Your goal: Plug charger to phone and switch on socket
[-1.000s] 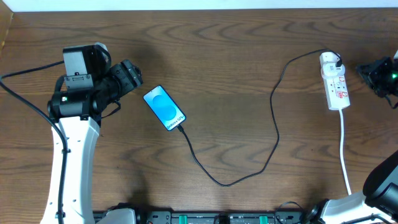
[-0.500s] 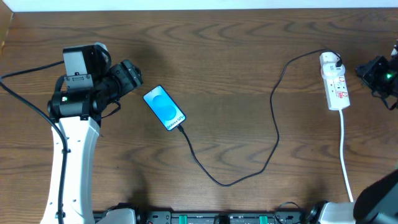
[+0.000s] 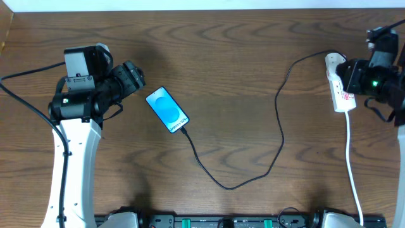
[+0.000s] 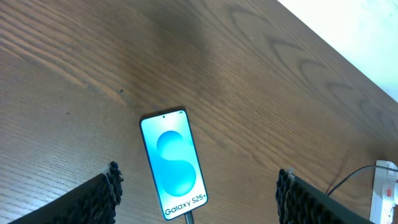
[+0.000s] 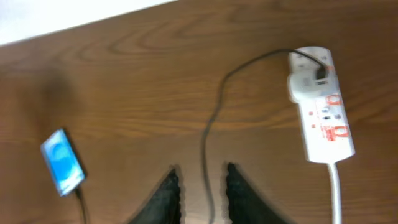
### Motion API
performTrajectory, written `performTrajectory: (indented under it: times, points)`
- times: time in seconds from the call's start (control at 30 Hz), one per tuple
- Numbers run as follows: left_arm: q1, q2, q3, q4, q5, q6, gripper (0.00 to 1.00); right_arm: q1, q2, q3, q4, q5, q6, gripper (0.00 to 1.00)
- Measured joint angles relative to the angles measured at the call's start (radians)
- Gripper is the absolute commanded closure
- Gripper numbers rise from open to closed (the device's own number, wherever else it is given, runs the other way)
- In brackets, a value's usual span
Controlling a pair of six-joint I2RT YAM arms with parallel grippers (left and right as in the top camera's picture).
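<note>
The phone [image 3: 168, 110], blue screen lit, lies flat left of centre; it also shows in the left wrist view [image 4: 173, 163] and the right wrist view [image 5: 62, 162]. The charger cable [image 3: 278, 120] runs from the phone's lower end in a loop to the socket [image 3: 345, 101] at the right, where its plug sits in a white adapter [image 5: 308, 81]. My left gripper [image 3: 131, 76] is open wide and empty, just left of the phone [image 4: 199, 173]. My right gripper [image 3: 347, 75] hovers over the socket's upper part, jaws a little apart and empty [image 5: 201, 168].
The socket's white cord [image 3: 350, 158] runs down to the table's front edge. The table's far edge meets a white wall [image 5: 62, 15]. The left arm's white link [image 3: 73, 164] stands at the left side.
My right arm has swung in from the right edge to above the socket. The left arm, phone and cable have not moved.
</note>
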Motion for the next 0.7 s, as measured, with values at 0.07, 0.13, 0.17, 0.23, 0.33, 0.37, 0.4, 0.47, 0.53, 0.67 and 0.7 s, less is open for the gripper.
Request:
performTrajectory:
  times: [0.07, 0.13, 0.17, 0.23, 0.33, 0.37, 0.4, 0.47, 0.53, 0.67, 0.7]
  points:
    - [0.0, 0.0, 0.0, 0.0, 0.0, 0.0, 0.2, 0.02, -0.035, 0.004, -0.029, 0.002, -0.011, 0.01]
    - [0.0, 0.0, 0.0, 0.0, 0.0, 0.0, 0.2, 0.032, -0.069, 0.005, -0.072, 0.004, -0.012, 0.01]
    - [0.0, 0.0, 0.0, 0.0, 0.0, 0.0, 0.2, 0.033, -0.078, 0.005, -0.08, 0.005, -0.013, 0.01]
    - [0.0, 0.0, 0.0, 0.0, 0.0, 0.0, 0.19, 0.034, -0.107, 0.007, -0.132, 0.015, -0.019, 0.01]
    - [0.0, 0.0, 0.0, 0.0, 0.0, 0.0, 0.2, 0.034, -0.141, 0.01, -0.209, 0.03, -0.023, 0.01]
    - [0.0, 0.0, 0.0, 0.0, 0.0, 0.0, 0.2, 0.034, -0.144, 0.01, -0.226, 0.032, -0.023, 0.01]
    - [0.0, 0.0, 0.0, 0.0, 0.0, 0.0, 0.2, 0.034, -0.146, 0.01, -0.254, 0.034, -0.024, 0.01]
    - [0.0, 0.0, 0.0, 0.0, 0.0, 0.0, 0.2, 0.034, -0.145, 0.01, -0.275, 0.043, -0.026, 0.01]
    - [0.0, 0.0, 0.0, 0.0, 0.0, 0.0, 0.2, 0.034, -0.145, 0.01, -0.278, 0.058, -0.026, 0.01]
    - [0.0, 0.0, 0.0, 0.0, 0.0, 0.0, 0.2, 0.034, -0.145, 0.01, -0.254, 0.076, -0.039, 0.01]
    - [0.0, 0.0, 0.0, 0.0, 0.0, 0.0, 0.2, 0.034, -0.145, 0.01, -0.239, 0.079, -0.061, 0.01]
